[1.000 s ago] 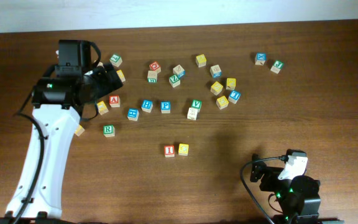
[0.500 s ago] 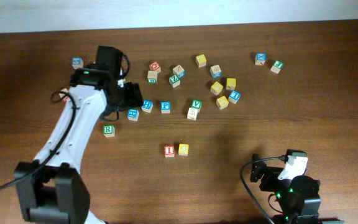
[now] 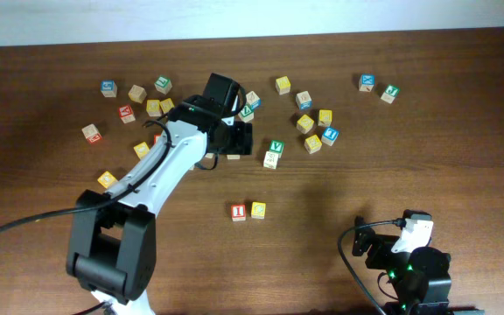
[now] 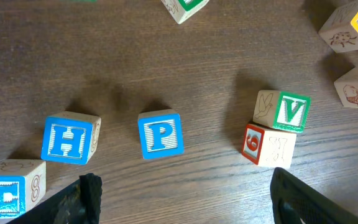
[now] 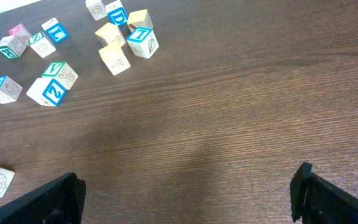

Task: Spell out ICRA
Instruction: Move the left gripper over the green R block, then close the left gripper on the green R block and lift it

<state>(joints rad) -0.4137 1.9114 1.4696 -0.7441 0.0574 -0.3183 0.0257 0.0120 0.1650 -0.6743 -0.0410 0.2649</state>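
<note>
A red I block (image 3: 238,211) sits at table centre with a yellow block (image 3: 258,210) just to its right; I cannot read that block's letter. My left gripper (image 3: 237,137) is open and empty, hovering low over the block row. In the left wrist view its fingers (image 4: 188,199) frame bare wood just short of a blue P block (image 4: 160,134), with a blue H block (image 4: 67,138) to the left and a green V block (image 4: 291,112) to the right. The left arm hides the A and R blocks. My right gripper (image 3: 385,246) is open and empty at the front right (image 5: 188,186).
Loose letter blocks are scattered across the back of the table: a group at back left (image 3: 126,113), a yellow-and-blue group (image 3: 315,131) right of centre, and two blocks (image 3: 367,82) at back right. A red-sided 6 block (image 4: 269,144) touches the V block.
My left arm has swung right, from over the left block cluster to over the P and H blocks. The blocks at back left are uncovered now. The right arm has not moved.
</note>
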